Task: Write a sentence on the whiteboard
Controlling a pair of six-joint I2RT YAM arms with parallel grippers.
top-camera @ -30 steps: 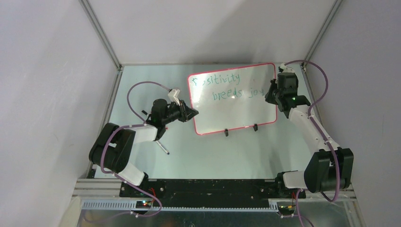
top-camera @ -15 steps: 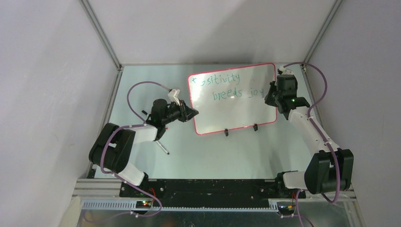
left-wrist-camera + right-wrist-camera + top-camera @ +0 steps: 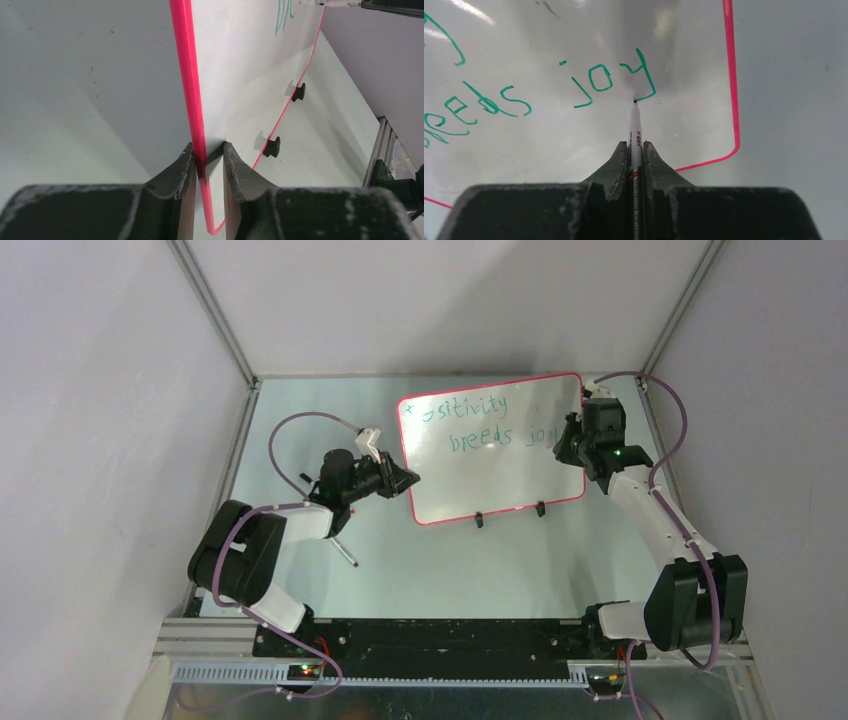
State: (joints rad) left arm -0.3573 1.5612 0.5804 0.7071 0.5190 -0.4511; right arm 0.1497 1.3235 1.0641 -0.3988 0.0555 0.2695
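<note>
L gripper [image 3: 209, 152]: you have it clamped on the red-pink left rim of the whiteboard [image 3: 500, 480], near its lower-left corner; board stands on two black feet [image 3: 480, 520] toward the table's [image 3: 450, 560] far edge, right of centre. R gripper [image 3: 635, 147]: you have it closed tight on a thin marker [image 3: 636, 125], tip at the board face just beside the tail of the "y", near the board's right edge; can't tell if it's touching. Sentence [image 3: 478, 423] is green, in the board's upper half, 2 lines: top reads "ositivity" w/ 1st letter unclear, bottom "breeds joy".
</note>
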